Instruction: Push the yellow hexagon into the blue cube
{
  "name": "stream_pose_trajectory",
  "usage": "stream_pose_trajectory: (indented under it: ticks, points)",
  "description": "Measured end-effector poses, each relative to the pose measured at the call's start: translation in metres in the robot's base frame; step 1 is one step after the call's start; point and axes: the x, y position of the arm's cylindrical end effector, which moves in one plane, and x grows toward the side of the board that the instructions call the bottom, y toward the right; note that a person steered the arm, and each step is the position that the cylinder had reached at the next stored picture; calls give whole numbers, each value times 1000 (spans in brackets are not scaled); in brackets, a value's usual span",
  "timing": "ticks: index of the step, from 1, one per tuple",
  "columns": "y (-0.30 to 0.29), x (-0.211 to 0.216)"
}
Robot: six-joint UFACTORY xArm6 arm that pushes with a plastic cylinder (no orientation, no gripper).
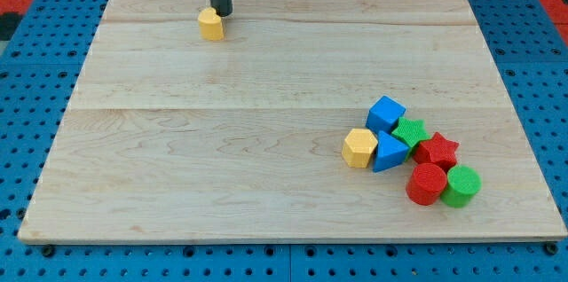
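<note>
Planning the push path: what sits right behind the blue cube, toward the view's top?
Only bare board shows behind the blue cube. The strip right behind it is hidden. The green star touches its lower right.

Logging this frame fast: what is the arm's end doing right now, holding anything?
No gripper: my tip holds nothing and sits just above-right of the small yellow block near the view's top, apparently touching it.
</note>
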Motion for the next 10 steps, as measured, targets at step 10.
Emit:
stream_pose_trajectory:
  ticks: [10]
  points:
    - [-60,136]
